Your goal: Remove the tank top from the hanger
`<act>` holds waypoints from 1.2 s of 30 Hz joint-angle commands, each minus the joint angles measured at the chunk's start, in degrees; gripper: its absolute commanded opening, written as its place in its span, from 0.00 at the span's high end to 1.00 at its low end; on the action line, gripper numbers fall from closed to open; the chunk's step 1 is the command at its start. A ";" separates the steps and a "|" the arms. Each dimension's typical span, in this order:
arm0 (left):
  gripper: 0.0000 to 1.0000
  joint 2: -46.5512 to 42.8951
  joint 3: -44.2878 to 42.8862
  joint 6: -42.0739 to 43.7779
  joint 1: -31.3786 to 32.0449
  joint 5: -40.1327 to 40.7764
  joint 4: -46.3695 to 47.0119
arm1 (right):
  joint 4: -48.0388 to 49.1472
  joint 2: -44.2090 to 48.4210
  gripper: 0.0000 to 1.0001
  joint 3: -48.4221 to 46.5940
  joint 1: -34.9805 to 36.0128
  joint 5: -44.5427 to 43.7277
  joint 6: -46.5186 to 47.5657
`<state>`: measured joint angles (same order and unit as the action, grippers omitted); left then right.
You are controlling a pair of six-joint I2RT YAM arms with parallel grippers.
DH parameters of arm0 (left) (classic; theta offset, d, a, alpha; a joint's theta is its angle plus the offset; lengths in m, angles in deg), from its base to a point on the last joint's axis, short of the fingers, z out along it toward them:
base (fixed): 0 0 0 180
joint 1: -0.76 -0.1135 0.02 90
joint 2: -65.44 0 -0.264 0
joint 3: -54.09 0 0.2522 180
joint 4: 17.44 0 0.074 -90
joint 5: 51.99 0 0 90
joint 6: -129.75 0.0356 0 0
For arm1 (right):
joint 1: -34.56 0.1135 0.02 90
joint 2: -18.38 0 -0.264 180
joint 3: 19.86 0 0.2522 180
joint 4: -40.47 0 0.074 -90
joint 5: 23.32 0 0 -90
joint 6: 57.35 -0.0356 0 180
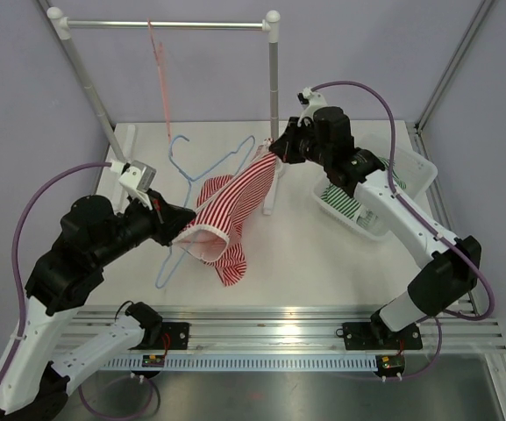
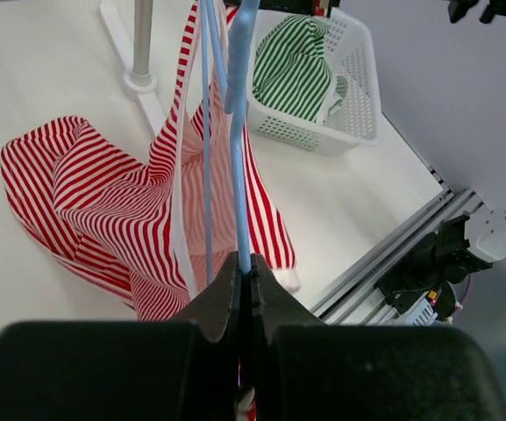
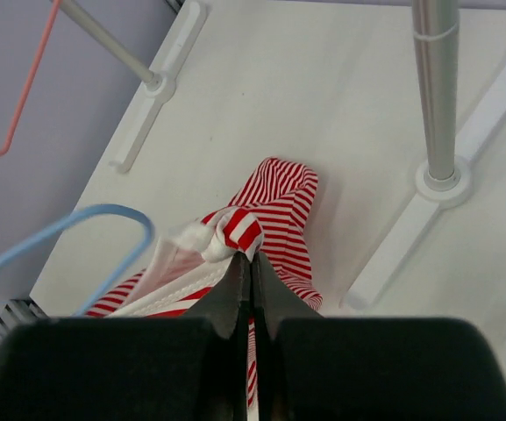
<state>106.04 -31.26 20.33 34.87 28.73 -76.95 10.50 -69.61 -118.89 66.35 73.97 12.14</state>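
only right wrist view shows right pincer [image 3: 251, 260] pinching tank top [image 3: 281, 195].

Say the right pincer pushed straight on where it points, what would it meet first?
The top that the right pincer grips, bunched just past its tips; beyond that probably the table, though depth is unclear.

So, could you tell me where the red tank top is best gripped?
By the bunched shoulder strap at the tank top's far end, coming from the right: it stands clear of the blue hanger, opposite the left tool's hold. The right tool pinches there.
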 commanded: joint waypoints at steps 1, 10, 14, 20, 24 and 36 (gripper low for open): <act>1.00 -3.51 -0.57 1.14 0.26 -5.13 2.85 | -2.59 -2.89 1.00 -4.37 -4.89 -3.27 0.56; 1.00 -2.02 3.20 -3.69 0.26 -7.24 27.79 | 3.80 4.56 1.00 3.00 -4.72 30.19 -3.64; 1.00 0.53 8.13 -4.49 0.26 -6.36 44.41 | 10.39 12.90 1.00 9.85 -3.67 40.95 -6.99; 1.00 9.05 10.15 -0.98 0.52 -7.51 66.21 | 9.01 20.04 1.00 9.69 1.69 47.37 -6.74; 1.00 13.27 11.12 3.77 0.52 -8.23 78.60 | 5.77 25.31 1.00 10.39 2.22 48.43 -4.29; 1.00 12.31 10.51 12.55 0.52 7.68 85.31 | -11.58 27.25 1.00 33.57 2.22 16.44 -1.17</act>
<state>119.86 -18.41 28.06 35.27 28.03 0.05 1.26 -39.86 -91.90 68.43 97.93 14.76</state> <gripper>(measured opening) 0.024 0.010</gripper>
